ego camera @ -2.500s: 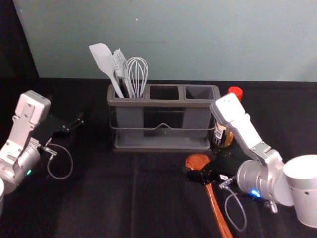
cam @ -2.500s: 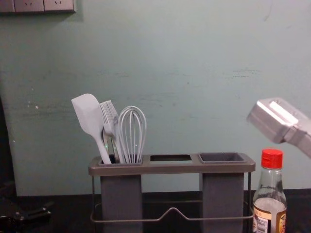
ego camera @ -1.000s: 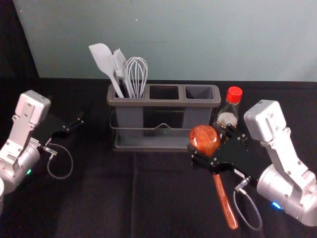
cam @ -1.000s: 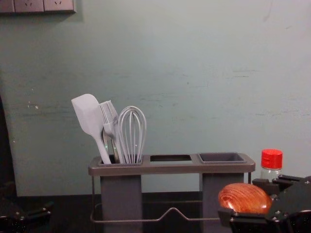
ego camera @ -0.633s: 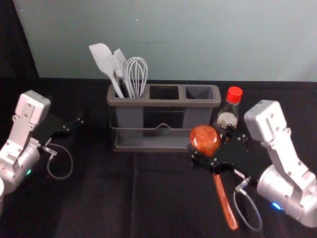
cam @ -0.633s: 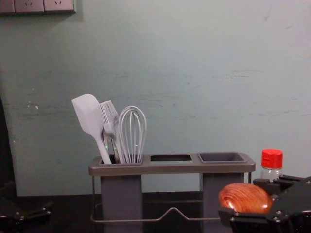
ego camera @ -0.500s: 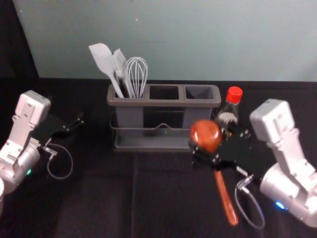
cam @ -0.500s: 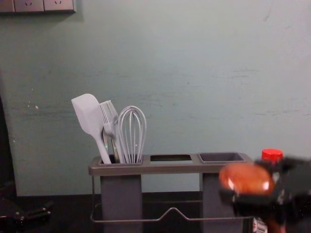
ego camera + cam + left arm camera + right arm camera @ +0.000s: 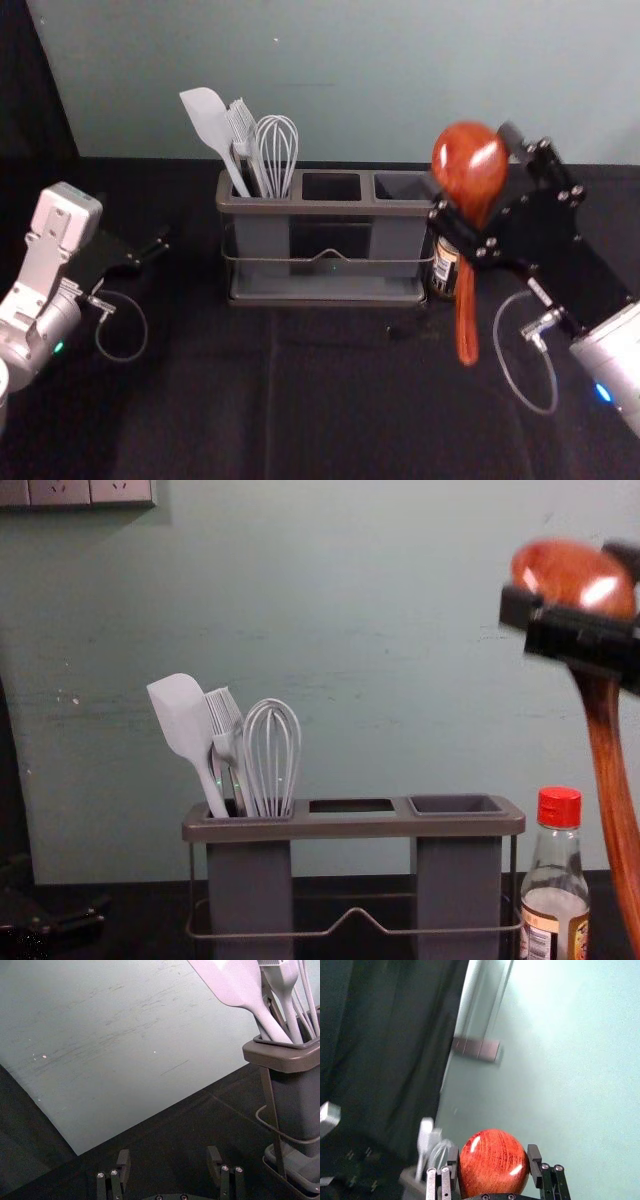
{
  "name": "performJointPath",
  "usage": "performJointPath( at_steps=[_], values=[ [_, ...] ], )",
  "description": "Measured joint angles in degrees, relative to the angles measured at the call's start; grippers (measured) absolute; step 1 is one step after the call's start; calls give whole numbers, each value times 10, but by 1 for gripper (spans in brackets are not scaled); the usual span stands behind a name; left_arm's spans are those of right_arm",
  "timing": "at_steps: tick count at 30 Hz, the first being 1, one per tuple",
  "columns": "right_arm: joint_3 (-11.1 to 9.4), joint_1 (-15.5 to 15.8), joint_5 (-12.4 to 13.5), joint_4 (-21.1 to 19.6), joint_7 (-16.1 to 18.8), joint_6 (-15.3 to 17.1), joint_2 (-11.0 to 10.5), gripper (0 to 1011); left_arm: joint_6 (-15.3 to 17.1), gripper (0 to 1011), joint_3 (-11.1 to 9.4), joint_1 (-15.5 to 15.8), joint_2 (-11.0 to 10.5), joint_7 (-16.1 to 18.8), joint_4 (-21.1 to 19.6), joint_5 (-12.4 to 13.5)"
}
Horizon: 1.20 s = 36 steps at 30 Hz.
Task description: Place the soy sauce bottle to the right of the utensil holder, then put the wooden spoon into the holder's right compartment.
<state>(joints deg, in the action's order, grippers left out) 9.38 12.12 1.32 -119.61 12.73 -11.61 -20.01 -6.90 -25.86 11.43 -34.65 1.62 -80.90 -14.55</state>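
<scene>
The wooden spoon [image 9: 470,165] is up in the air for me, bowl uppermost and handle hanging down, to the right of the holder. My right gripper [image 9: 474,168] has it clamped by the bowl; the right wrist view gives me the glossy wood grain between both fingers [image 9: 534,1160], a detail the head view blurs. My left gripper [image 9: 150,252] sits idle left of the holder, its fingers [image 9: 122,1160] wide apart in its own wrist view.

Beyond the spoon, the soy sauce bottle [image 9: 556,885] stands upright on the dark tabletop [image 9: 330,400], just beside the holder's right end. From the head, spoon and gripper cover its upper part, while the chest view shows me the red cap [image 9: 559,808] and clear neck. I can make out a barcode on its label [image 9: 540,940], but I can't read a brand.

The utensil holder [image 9: 350,827] has three compartments across; a spatula [image 9: 180,715], a brush [image 9: 226,720] and a whisk [image 9: 272,750] lean in the left one. Behind is the pale green wall [image 9: 400,630], with a socket panel [image 9: 90,490] high on the left in my chest view.
</scene>
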Motion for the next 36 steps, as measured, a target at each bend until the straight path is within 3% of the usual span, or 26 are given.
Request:
performJointPath(
  at_steps=[6,12,19,23,26,36],
  values=[
    [-1,-19,-24,27,-14,-91,23,840,0,1005,0,0,0,0,0,0],
    [1,-63,-10,70,2,-151,32,841,0,1005,0,0,0,0,0,0],
    [3,-120,36,127,39,-168,36,841,0,1005,0,0,0,0,0,0],
    [13,-170,72,179,82,-185,31,841,0,1005,0,0,0,0,0,0],
    [17,-198,86,210,100,-189,31,841,0,1005,0,0,0,0,0,0],
    [29,-266,84,295,111,-203,50,841,0,1005,0,0,0,0,0,0]
  ],
)
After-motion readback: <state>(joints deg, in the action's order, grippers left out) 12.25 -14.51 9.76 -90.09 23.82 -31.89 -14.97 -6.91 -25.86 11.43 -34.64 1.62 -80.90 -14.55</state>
